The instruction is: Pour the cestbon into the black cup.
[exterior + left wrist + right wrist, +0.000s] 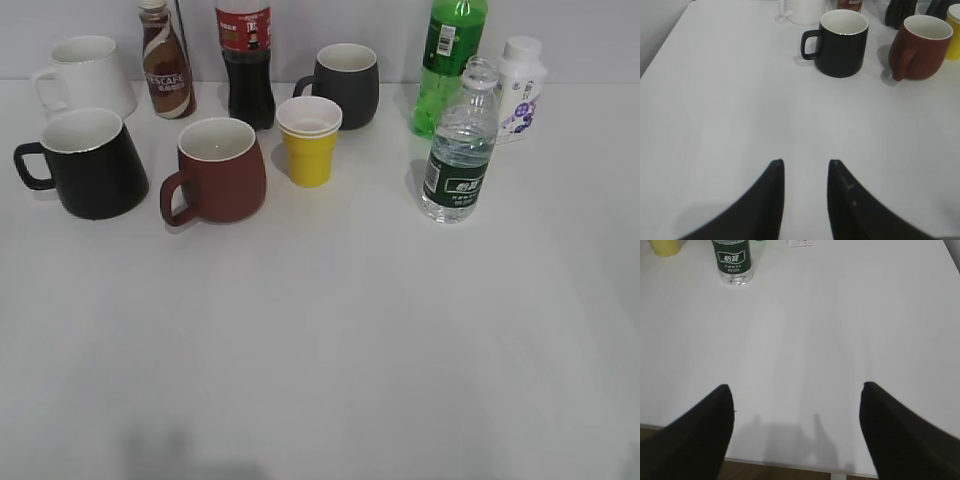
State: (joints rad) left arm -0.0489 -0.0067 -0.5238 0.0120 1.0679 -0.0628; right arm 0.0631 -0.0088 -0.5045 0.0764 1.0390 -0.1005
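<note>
Two grippers are hovering over the white table (330, 330) near its front edge, neither touching anything. We are seeing the left gripper (806, 172) with its fingers (771, 195) narrowly parted, and the right gripper (797, 400) with its fingers (705, 425) spread wide. We are noting the cestbon (459, 145) standing upright and uncapped toward the back right, just in front of a bright-green bottle (448, 62). The black cup (88, 163) is sitting toward the back left, handle pointing left, beside a brown-red mug (218, 170).
</note>
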